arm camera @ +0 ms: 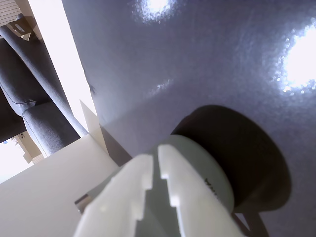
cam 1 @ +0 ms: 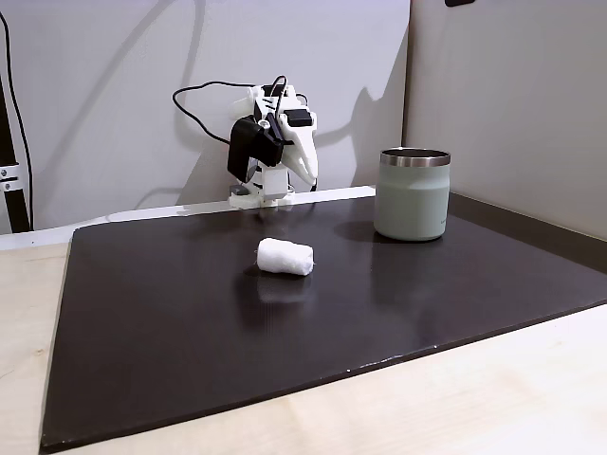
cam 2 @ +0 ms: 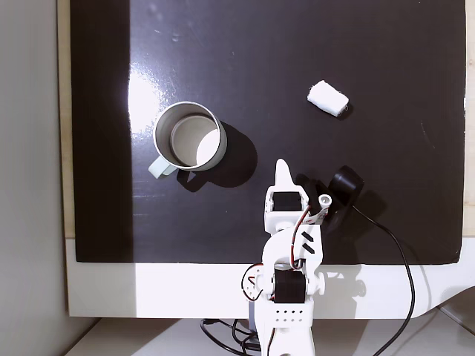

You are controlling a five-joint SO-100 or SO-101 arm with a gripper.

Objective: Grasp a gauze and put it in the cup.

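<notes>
In the top-down fixed view the gauze point(cam 2: 328, 97) lies on the mat point(cam 2: 386, 44) well ahead and right of the gripper point(cam 2: 281, 169), long axis slanting down-right, the cup point(cam 2: 159, 130) opposite at left, and the jaws look closed on nothing.

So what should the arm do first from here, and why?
Probably unfold and reach toward the gauze. The gripper is folded back near the arm's base, its fingers together, while the gauze lies untouched on the dark mat, apart from the cup.
</notes>
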